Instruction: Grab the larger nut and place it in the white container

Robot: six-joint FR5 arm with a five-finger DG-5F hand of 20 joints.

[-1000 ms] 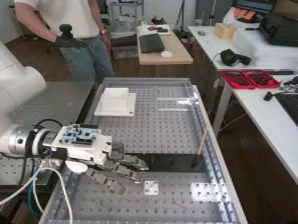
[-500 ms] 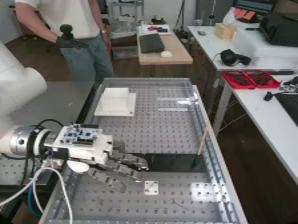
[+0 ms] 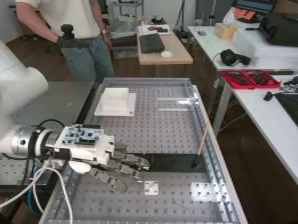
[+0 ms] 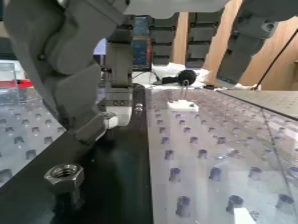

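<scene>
- The white Fairino FR5 arm (image 3: 20,87) comes in from the high view's left, its wrist (image 3: 26,140) low beside me.
- The DG-5F hand (image 3: 90,152) reaches out sideways from it, back turned up.
- Its dark grey fingers (image 3: 130,160) are spread and loosely extended, slanting downward, with gaps between them, gripping nothing.

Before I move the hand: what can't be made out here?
- High view: palm side of the hand, hidden by its own back.
- High view: inside of the white container, white on white, too washed out.
- Wrist view: underside of the nut, hidden by its body.
- Wrist view: white piece, cut off by the edge.
</scene>
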